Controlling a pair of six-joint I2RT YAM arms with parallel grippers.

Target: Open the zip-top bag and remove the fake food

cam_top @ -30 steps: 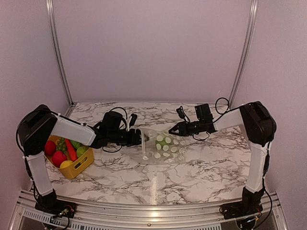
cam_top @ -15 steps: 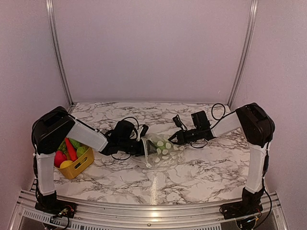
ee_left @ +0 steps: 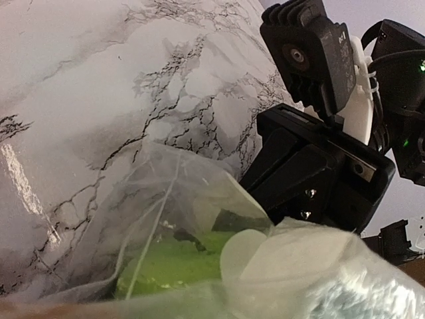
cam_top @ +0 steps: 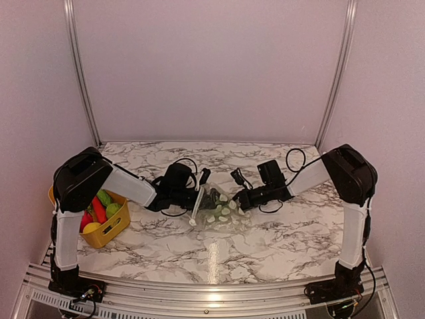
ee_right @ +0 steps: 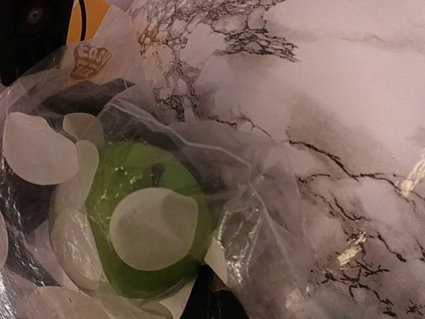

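Between the two sets of jaws: found bag (cam_top: 226,211) sunk to the table (cam_top: 279,252). Noted right gripper (cam_top: 238,199) newly pinched shut on its film, left gripper (cam_top: 201,188) spread wide, released. Green toy (ee_right: 109,193) still inside, just ahead of right jaws; extraction pending.

Left arm (cam_top: 123,185): elbow high, forearm sloping down toward mid-counter (cam_top: 279,246). Left claw (cam_top: 201,189): low, wrist rolled, jaws look spread, wrist camera jutting toward the back. Right arm (cam_top: 309,177): mirrors it, reaching inward. Right claw (cam_top: 240,199): faces the left, close by, jaws pinched tight on the bag (cam_top: 224,211) edge.
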